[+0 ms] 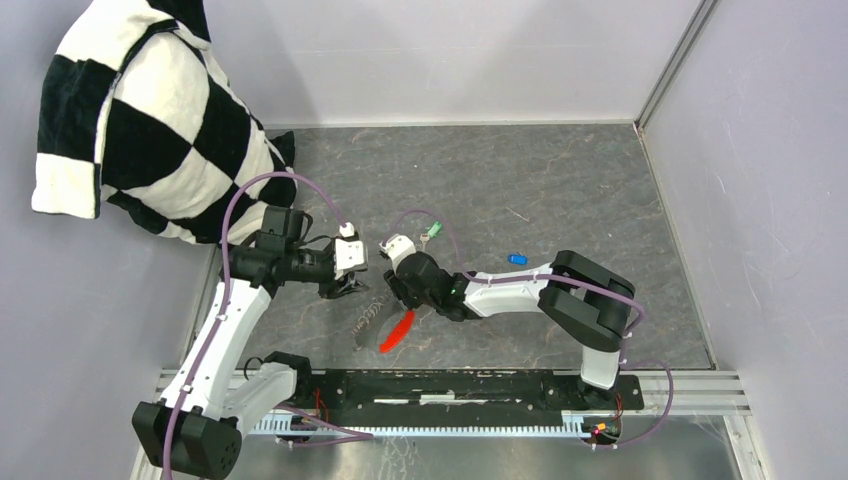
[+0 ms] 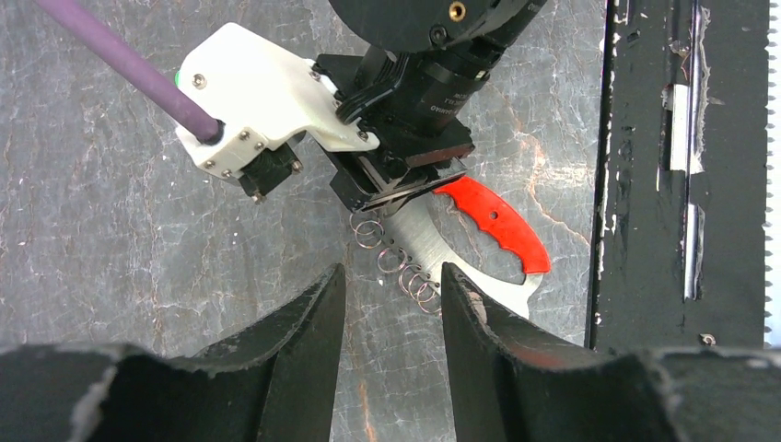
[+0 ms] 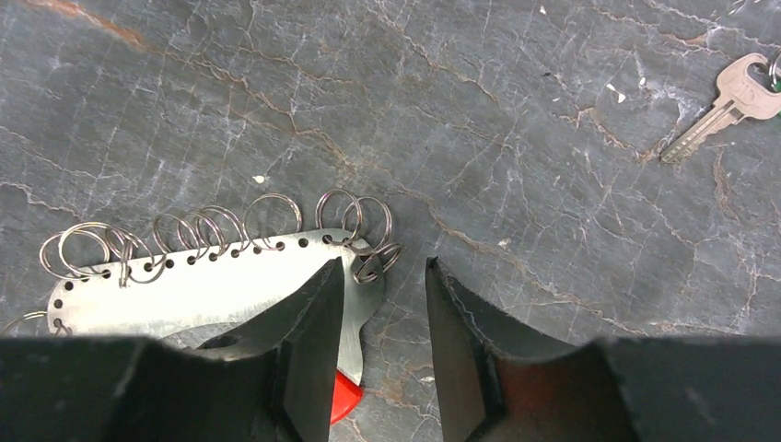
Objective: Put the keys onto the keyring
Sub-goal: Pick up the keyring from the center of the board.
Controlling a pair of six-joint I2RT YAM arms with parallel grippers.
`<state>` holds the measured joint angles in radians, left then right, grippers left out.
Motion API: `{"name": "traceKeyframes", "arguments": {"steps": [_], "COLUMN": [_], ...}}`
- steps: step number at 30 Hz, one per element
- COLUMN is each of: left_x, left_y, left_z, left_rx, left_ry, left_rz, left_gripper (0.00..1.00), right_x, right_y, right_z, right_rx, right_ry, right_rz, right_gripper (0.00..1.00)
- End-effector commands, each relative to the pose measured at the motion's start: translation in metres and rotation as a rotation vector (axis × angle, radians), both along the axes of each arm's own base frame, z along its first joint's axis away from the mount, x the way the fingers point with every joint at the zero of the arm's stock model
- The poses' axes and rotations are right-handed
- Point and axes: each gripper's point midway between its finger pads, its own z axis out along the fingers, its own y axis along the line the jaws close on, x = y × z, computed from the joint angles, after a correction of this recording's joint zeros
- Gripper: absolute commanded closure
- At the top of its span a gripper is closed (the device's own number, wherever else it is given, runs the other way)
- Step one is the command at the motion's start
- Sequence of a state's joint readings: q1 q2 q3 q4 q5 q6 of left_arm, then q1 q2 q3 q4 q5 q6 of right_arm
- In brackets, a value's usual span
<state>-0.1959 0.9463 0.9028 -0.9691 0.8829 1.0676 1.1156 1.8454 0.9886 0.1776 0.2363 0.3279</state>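
One checkered cloth back-left; right gripper overlaps keyring.

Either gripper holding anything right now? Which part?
Left gripper: nothing, jaws open over the keyring's small rings. Right gripper: jaws straddle the plate's end by the red tag; a grip can't be told.

Left hand and right hand nearly meet, fingers parted.

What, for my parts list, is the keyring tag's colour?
The tag is red; left wrist view shows it best.
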Motion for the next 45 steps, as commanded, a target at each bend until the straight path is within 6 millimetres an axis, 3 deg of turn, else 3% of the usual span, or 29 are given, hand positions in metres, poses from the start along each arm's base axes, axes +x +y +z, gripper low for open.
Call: {"name": "traceKeyframes", "arguments": {"steps": [1, 10, 15, 23, 33, 39, 45], "left_x": [0.008, 0.008, 0.001, -0.001, 0.013, -0.016, -0.053], "left_y": [-0.002, 0.001, 0.005, 0.008, 0.012, 0.005, 0.011], "left_z": [0.018, 0.019, 0.019, 0.016, 0.033, 0.049, 0.038], "left_rx": [-0.026, -0.015, 0.014, 0.031, 0.07, 0.038, 0.064], "left_ry": [-0.034, -0.047, -0.064, -0.087, -0.221, -0.204, -0.153], "left_rz": [0.025, 0.036, 0.016, 0.008, -0.012, -0.149, -0.239], "left_gripper": [0.5, 0.5, 0.5, 0.45, 0.44, 0.44, 0.47], "right_x": [0.004, 0.007, 0.01, -0.006, -0.062, -0.083, -0.093], "right_y": [0.015, 0.016, 0.021, 0.024, 0.026, 0.031, 0.033], "right_z": [0.009, 0.006, 0.02, 0.08, 0.159, 0.194, 0.218], "right_rx": [0.03, 0.036, 0.062, 0.179, 0.418, 0.486, 0.522], "right_ry": [-0.019, -0.033, -0.086, -0.198, -0.218, -0.201, -0.197], "right_rz": [0.013, -0.002, 0.036, 0.237, 0.569, 0.687, 0.739], "right_gripper": [0.58, 0.84, 0.99, 1.0, 1.0, 1.0, 1.0]}}
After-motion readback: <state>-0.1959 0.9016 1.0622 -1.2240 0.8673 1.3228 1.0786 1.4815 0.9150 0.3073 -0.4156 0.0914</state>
